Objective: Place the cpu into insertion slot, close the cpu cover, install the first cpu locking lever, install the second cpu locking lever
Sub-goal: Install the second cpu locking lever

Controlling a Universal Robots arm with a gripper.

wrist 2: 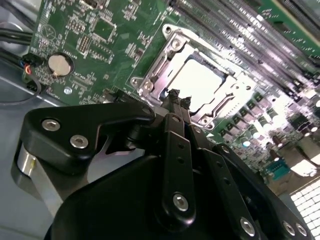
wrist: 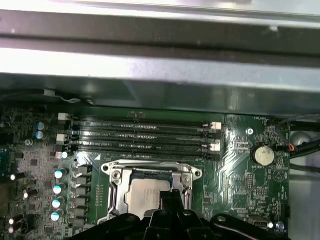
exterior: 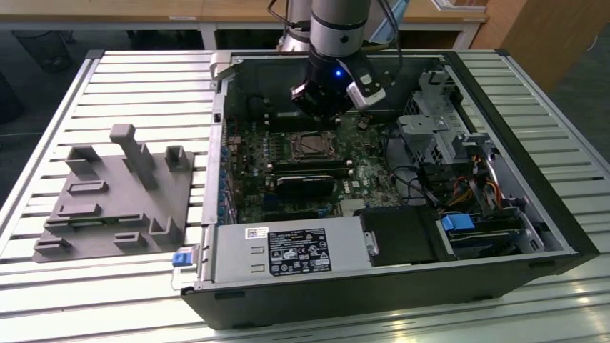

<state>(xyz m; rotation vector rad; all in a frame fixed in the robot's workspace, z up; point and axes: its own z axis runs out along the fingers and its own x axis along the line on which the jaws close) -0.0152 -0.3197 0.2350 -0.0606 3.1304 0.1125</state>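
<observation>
the arm reaches down into an open computer case [exterior: 533, 214] lying on its side on the slatted metal bench [exterior: 124, 78]. its hand [exterior: 322, 107] hangs just above the motherboard [exterior: 253, 179], close over the insertion slot [exterior: 313, 146]. in the second wrist view the hand [wrist 2: 179, 99] has its two black fingertips [wrist 2: 173, 95] pressed together with nothing between them, their ends right at the edge of the socket.

the cpu [wrist 2: 197, 82] already sits flat inside the slot, its silvery top catching the light, and in the first wrist view the cpu [wrist: 146, 196] shows through the window of the cpu cover [wrist: 116, 175], which lies down around it as a bright metal frame. whether the locking levers are latched i cannot tell.

beside the socket run the long black memory slots [wrist: 140, 135], and a round coin battery [wrist: 263, 155] sits near the board's edge. a grey moulded fixture [exterior: 114, 196] rests on the bench well apart from the case, on the exterior view's left.
</observation>
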